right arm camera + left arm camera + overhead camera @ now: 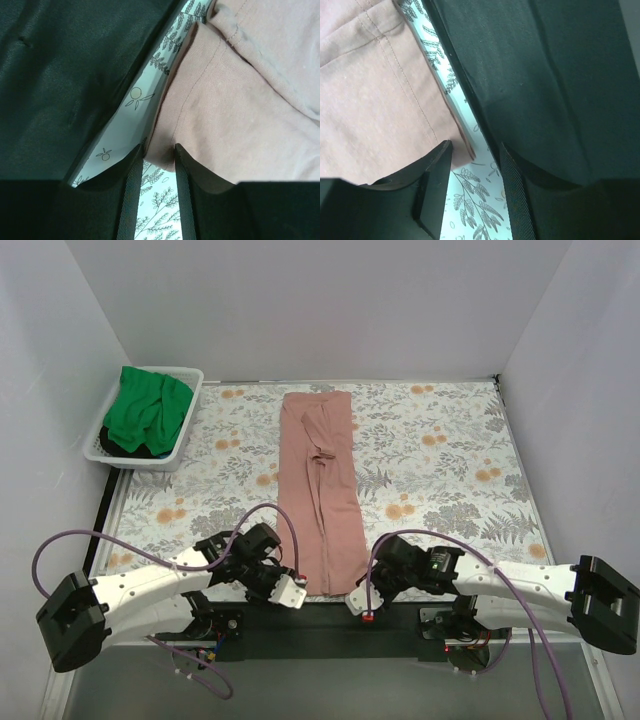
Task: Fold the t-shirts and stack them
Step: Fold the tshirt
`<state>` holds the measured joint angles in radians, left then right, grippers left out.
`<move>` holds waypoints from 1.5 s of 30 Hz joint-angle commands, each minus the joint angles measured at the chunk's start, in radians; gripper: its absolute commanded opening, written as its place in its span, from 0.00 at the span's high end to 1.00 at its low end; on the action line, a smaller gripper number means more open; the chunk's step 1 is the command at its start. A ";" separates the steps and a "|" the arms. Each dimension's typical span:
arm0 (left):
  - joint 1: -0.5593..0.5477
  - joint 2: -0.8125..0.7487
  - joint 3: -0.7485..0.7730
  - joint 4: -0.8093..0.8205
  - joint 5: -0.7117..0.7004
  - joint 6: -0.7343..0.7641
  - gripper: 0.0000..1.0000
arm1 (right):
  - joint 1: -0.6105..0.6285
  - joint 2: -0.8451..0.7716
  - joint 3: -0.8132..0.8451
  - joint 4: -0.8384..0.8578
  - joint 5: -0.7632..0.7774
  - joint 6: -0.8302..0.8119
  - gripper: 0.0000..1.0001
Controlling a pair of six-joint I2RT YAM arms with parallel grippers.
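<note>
Looking light and limp, the pink t-shirt [318,490] likely wants pinching at its hem corners by the worktop's [450,470] near edge; the left pincer [472,172] gapes there, and whether the right pincer [159,160] grips is unclear.

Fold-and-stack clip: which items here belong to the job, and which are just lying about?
Job: pink t-shirt laid flat; green t-shirt bunched in the basket.
Lying about: white basket; floral cloth covering the table.
</note>
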<state>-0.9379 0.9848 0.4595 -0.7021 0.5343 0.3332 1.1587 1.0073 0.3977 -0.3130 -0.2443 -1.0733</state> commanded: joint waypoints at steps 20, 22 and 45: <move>-0.032 0.048 -0.105 0.136 -0.148 -0.005 0.95 | 0.004 0.001 -0.030 0.017 0.042 -0.019 0.99; -0.033 0.026 -0.102 0.124 -0.146 -0.003 0.99 | 0.004 -0.003 -0.020 0.002 0.037 -0.019 0.99; 0.420 0.147 0.277 0.257 0.067 -0.109 1.00 | -0.355 0.189 0.371 -0.060 -0.073 -0.098 0.99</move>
<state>-0.6029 1.0580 0.6724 -0.5537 0.5518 0.1658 0.8497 1.1549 0.7086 -0.3786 -0.2695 -1.0813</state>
